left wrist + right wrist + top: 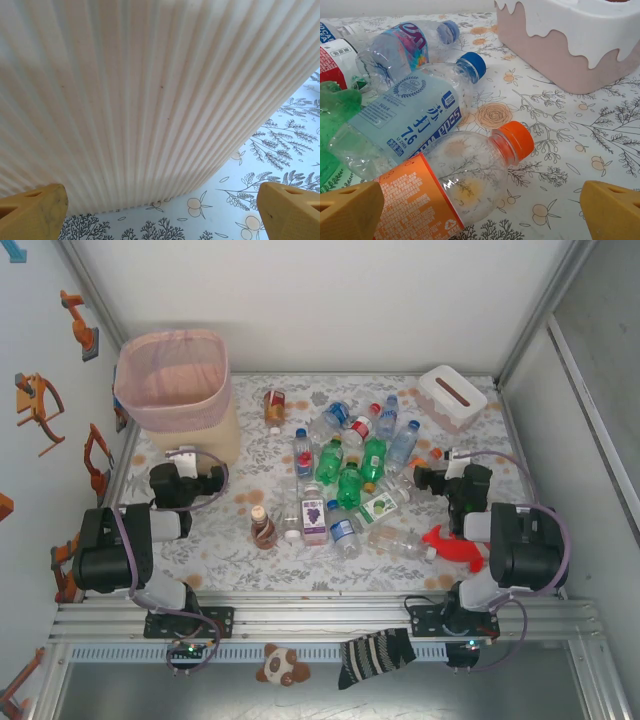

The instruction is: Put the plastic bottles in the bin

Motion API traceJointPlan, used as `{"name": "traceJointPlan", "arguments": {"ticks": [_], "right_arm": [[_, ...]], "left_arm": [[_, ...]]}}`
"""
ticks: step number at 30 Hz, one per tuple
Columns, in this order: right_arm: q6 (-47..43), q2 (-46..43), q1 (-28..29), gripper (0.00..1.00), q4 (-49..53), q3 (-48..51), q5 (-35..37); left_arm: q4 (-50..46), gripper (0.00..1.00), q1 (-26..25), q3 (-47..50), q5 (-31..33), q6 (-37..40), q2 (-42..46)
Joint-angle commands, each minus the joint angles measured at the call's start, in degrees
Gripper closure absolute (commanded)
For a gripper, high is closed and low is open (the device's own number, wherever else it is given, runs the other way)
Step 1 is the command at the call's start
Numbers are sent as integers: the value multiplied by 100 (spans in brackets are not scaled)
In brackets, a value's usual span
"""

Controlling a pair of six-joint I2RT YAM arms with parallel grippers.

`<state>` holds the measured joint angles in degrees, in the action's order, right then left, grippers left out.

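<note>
Cream ribbed wall of the bin (150, 100) fills the space ahead of the left gripper (160, 215), whose yellow fingers stand wide apart and hold nothing (it sits at the bin's foot, upper left of the top view). The plastic bottles (345, 475) lie scattered mid-frame. The right gripper (480, 212), also spread wide and empty, faces an orange-capped bottle (455, 185), probably lined up for a first pick.

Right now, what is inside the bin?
The top view looks into the bin: pink liner, no bottle visible. Its near rim covers the lower near side, so the very bottom cannot be checked. The plastic bottles lie on the table.
</note>
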<state>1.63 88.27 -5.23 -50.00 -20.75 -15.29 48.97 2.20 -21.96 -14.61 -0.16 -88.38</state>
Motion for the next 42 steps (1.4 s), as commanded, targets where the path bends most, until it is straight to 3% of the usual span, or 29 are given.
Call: {"name": "traceJointPlan", "arguments": {"ticks": [1,33,39,42], "right_arm": [[-88,11,-20,1,-195,-33,-88],[-81,-47,-30,1,-118,-49,-59],[-69,-315,-13,3,79,-36,47],[-49,-696,-11,4,690,-160,35]], "left_arm": [[205,3,-9,42,-183,107,32],[174,3,-19,-1,250,-29,23],[-499,3,-49,-64,545,-95,684],[-922,3,-117,-110,711,-41,1034]]}}
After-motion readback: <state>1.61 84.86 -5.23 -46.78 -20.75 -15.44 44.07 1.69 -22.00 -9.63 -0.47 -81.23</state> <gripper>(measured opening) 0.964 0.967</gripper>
